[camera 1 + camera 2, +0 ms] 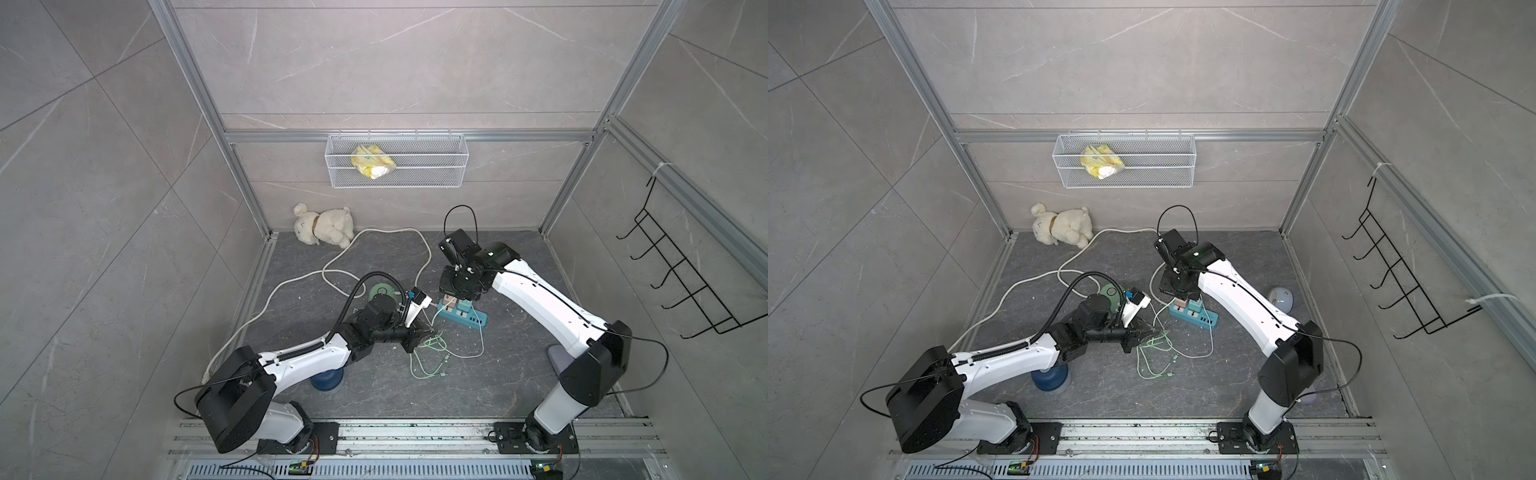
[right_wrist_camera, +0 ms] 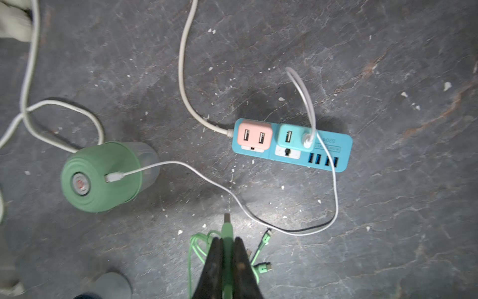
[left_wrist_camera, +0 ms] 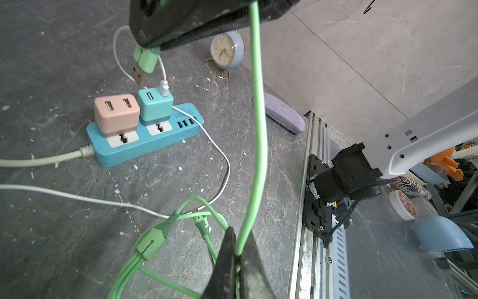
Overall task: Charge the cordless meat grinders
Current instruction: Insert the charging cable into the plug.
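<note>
Right gripper (image 2: pixel 227 248) pinches the green USB plug (image 2: pixel 227 227) pointing at the pink charger (image 2: pixel 254 137) just ahead; left gripper (image 3: pixel 239 256) clamps the green cable (image 3: pixel 258 145), probably steadying it.

Your left arm (image 1: pixel 299 361) reaches low from its base toward the middle of the floor, wrist turned sideways; its end effector (image 3: pixel 236 255) is clamped tight, jaws pressed together on a thin green cord. Your right arm (image 1: pixel 540 307) arches up and forward, forearm sloping down, wrist bent so its end effector (image 2: pixel 227 248) points straight down, jaws pinched on a green plug well above the floor.
</note>
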`<state>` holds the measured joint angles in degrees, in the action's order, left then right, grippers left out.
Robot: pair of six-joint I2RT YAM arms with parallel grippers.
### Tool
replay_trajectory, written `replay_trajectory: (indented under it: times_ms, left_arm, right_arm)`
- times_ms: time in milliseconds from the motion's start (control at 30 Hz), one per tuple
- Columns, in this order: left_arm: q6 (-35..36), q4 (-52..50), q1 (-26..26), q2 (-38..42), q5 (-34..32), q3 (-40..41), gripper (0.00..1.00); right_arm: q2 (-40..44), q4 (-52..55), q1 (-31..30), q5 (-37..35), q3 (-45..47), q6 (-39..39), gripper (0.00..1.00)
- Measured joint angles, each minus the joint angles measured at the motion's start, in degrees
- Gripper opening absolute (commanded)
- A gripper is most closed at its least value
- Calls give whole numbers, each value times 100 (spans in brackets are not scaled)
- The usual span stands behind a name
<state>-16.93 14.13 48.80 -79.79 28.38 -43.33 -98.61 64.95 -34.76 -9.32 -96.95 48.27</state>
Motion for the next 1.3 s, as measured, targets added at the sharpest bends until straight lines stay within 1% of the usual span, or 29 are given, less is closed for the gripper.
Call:
replay_trajectory:
  times_ms: [67, 200, 433, 767, 1300]
  left_arm:
    - [-66, -293, 0, 0, 0, -59, 0]
    - [-142, -527, 0, 50, -66, -70, 0]
    - [-304, -538, 0, 164, -201, -70, 0]
    - [-411, -525, 0, 76, -382, -87, 0]
    - [-413, -514, 0, -50, -404, -188, 0]
  right_arm:
    - [-269, 109, 17, -144, -122, -55, 0]
    - [-691, 133, 96, -205, -291, -146, 0]
    - [-1139, 131, 267, -238, -385, -157, 0]
    - [-1279, 107, 387, -295, -374, -136, 0]
    - [-1381, -81, 496, -293, -229, -131, 0]
